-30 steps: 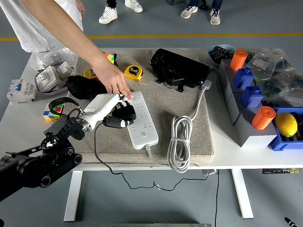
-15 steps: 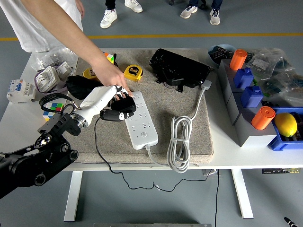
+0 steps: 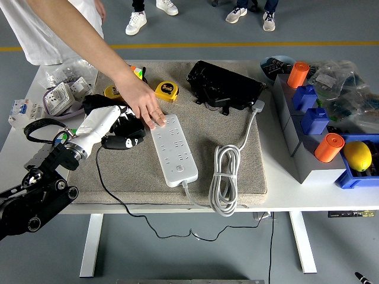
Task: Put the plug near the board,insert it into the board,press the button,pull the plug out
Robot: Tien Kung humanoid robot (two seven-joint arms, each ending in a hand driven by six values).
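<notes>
On the mat's left side, the left hand (image 3: pixel 121 131) has drawn back from the white power strip (image 3: pixel 172 149), its dark fingers wrapped around the black plug (image 3: pixel 131 142), which now sits clear of the sockets. A person's hand (image 3: pixel 145 105) presses the strip's far end, steadying it. Pulling out looks finished; the right hand is out of view.

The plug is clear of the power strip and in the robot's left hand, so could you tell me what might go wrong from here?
1. The person's hand presses the power strip's far end, right beside the left hand; any swing back could strike it.
2. The plug's black cord trails off the table's front edge and could snag.
3. The black pouch lies just behind the hand and may get pushed.
</notes>
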